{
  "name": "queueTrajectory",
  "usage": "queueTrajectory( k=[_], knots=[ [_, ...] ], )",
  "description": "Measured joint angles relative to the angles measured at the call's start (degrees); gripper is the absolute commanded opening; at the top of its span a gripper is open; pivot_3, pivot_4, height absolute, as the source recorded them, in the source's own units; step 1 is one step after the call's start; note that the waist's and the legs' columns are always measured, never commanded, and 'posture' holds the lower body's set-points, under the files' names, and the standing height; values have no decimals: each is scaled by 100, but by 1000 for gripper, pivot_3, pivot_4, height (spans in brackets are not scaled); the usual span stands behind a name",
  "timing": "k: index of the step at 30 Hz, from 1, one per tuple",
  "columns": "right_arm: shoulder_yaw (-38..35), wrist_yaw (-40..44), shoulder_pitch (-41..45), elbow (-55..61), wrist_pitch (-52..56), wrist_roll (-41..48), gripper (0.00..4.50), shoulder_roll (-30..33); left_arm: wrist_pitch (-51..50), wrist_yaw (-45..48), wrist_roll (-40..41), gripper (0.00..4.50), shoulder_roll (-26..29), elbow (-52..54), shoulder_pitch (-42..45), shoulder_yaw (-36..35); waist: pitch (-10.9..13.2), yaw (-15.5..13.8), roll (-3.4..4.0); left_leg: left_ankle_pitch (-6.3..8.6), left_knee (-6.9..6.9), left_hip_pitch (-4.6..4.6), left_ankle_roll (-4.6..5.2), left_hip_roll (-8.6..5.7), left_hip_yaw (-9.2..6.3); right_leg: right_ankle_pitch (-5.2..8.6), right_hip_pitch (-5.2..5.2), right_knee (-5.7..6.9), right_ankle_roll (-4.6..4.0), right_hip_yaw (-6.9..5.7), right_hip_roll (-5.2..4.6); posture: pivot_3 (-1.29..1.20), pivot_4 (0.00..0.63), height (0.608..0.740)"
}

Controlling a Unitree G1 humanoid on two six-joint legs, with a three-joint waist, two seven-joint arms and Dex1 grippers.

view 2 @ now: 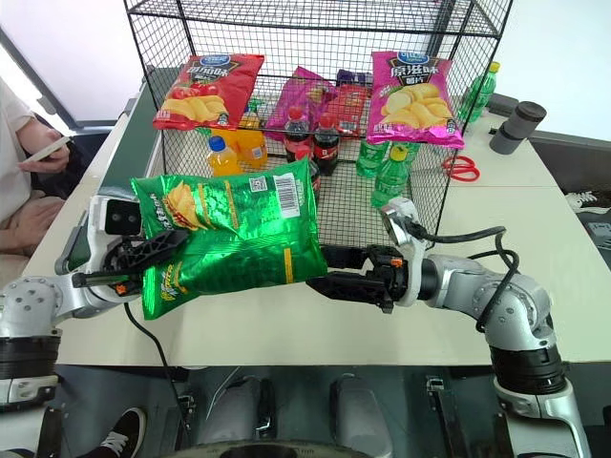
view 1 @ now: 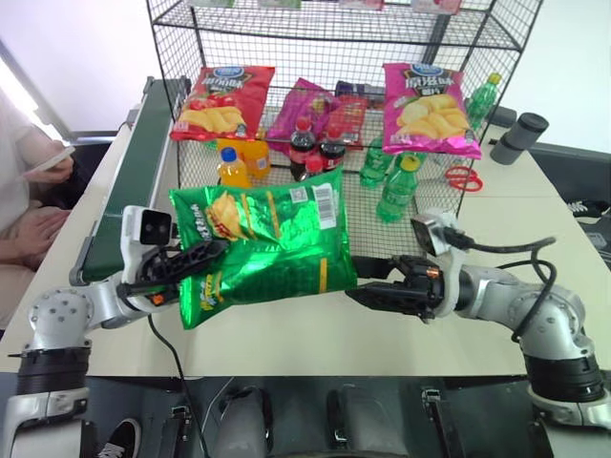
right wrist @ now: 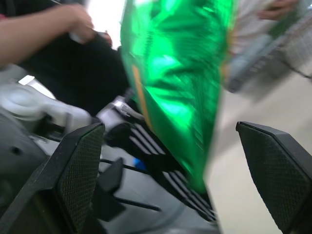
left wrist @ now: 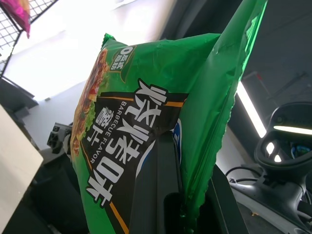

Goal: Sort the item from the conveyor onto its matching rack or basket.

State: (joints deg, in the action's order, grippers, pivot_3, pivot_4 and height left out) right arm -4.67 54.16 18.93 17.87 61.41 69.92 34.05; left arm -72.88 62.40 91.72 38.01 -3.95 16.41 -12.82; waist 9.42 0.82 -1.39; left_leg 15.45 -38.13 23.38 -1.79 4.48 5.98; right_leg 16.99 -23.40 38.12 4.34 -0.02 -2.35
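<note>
Nearest, the left gripper [view 1: 186, 265] is clamped on one end of the shiny green crisp bag [view 1: 263, 250], holding it above the pale table [view 1: 535, 229], long axis running across toward the right gripper [view 1: 374, 292]. That gripper's jaws stand wide, just beside the bag's free end. The bag reads "BARBECUE FLAVOR" beside Chinese characters. Beyond stands the black wire-mesh rack [view 1: 334, 57]; the dark-green conveyor belt [view 1: 134, 172] runs alongside.
</note>
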Motion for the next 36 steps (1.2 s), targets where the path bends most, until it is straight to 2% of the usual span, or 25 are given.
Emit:
queueTrajectory(
  k=[7, 8, 10, 17, 18, 29, 30, 31, 36],
  knots=[
    [284, 36, 51, -22, 151, -84, 4500, -3, -18, 78, -255, 33, -122, 69, 25, 2, 0, -8, 0, 0, 0, 3, 0, -2, 0, 0, -1, -3, 0, -1, -1, 0, 150, 740],
    [310, 39, 63, -23, 164, -106, 4254, 5, -17, 100, -279, 6, -129, 69, 27, 2, 0, -8, 0, 0, 0, 3, 0, -2, -1, 0, -1, -2, 0, -1, -1, 0, 150, 740],
    [371, 64, 78, -36, 177, -142, 3675, 6, -9, 155, -378, 0, -153, 69, 34, 2, 0, -5, 0, 0, 0, 3, 0, -2, -1, 0, -1, -2, 0, -1, -1, 0, 150, 740],
    [433, 170, 147, -173, 138, -411, 265, 20, 104, 414, -881, 0, -199, 68, 46, 20, 0, -6, 0, 0, 0, 4, 1, -2, -1, 0, -2, -3, 0, -1, -1, 0, 150, 740],
    [433, 203, 147, -174, 126, -435, 47, 21, 119, 449, -945, 0, -206, 68, 50, 21, 0, -6, 0, 0, 0, 4, 1, -2, -1, 0, -2, -3, 0, -1, -1, 0, 150, 740],
    [459, 443, 153, -243, -149, -848, 47, 76, 255, 355, -1244, 0, -210, 154, 139, -38, 0, -2, -1, 1, 1, 4, 1, -1, -1, 0, -3, -3, 0, -1, -1, 0, 150, 740],
    [471, 469, 152, -250, -219, -923, 47, 76, 282, 315, -1286, 540, -207, 159, 138, -50, 0, -2, 0, 1, 1, 4, 1, -1, -1, 0, -3, -3, 0, -1, -1, 0, 150, 740],
    [489, 500, 149, -264, -334, -1070, 47, 80, 369, 267, -1388, 826, -196, 181, 113, -79, 0, -2, 0, 1, 1, 4, 1, -1, -1, 0, -3, -3, 0, -1, -1, 0, 150, 740],
    [501, 594, 108, -349, -689, -1507, 47, 156, 516, 145, -1620, 3111, -169, 197, -51, -197, 1, -4, 0, 1, 2, 5, 1, -1, 0, 1, -4, -4, 0, -1, -1, 0, 150, 740]
  ],
)
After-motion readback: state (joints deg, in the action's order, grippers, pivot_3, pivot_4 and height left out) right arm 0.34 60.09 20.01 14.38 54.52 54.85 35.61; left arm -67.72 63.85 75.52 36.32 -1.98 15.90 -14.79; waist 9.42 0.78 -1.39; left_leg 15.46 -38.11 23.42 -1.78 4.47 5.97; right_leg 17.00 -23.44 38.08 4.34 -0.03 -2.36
